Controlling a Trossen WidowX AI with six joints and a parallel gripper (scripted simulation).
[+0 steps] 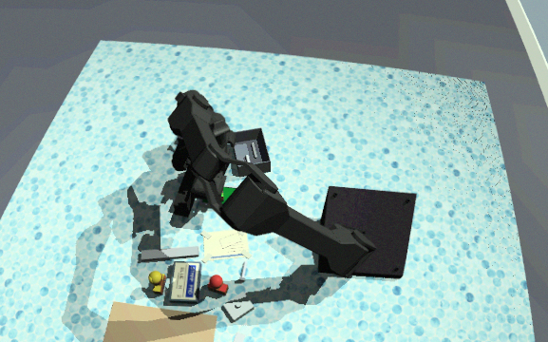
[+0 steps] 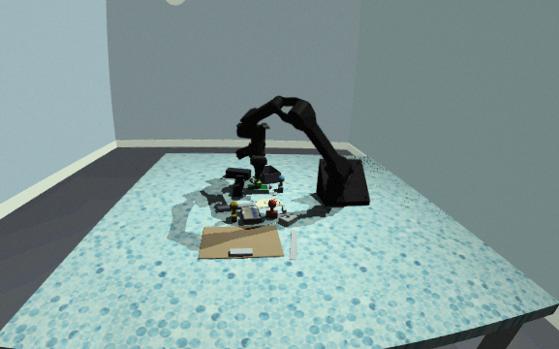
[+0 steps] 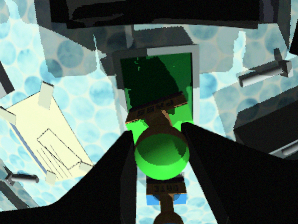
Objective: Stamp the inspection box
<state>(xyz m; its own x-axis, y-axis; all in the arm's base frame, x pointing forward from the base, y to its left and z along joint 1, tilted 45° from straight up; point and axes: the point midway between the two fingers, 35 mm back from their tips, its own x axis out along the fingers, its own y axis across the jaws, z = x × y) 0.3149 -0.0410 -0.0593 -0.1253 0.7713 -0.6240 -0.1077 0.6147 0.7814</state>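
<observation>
My gripper point(image 2: 259, 179) point(image 3: 157, 133) is shut on the green-knobbed PASS stamp point(image 3: 162, 162), which is upright with its lettered block toward the green ink pad point(image 1: 229, 194) point(image 3: 186, 75). In the wrist view the block covers the pad's near part; whether they touch I cannot tell. In the top view the arm hides the stamp and part of the pad. The cream card point(image 1: 211, 242) point(image 3: 27, 117) is taped down beside the pad. Its outlined box point(image 3: 64, 145) has thin lines near it; no green print shows there.
A blue DATE stamp point(image 2: 281, 179) point(image 3: 166, 187) stands near the pad. A black tray point(image 1: 265, 165) lies behind. A yellow stamp point(image 1: 155, 278), a blue-labelled pad case point(image 1: 184, 281), a red stamp point(image 1: 216, 282), a grey bar point(image 1: 176, 253) and a brown board point(image 1: 160, 330) lie in front.
</observation>
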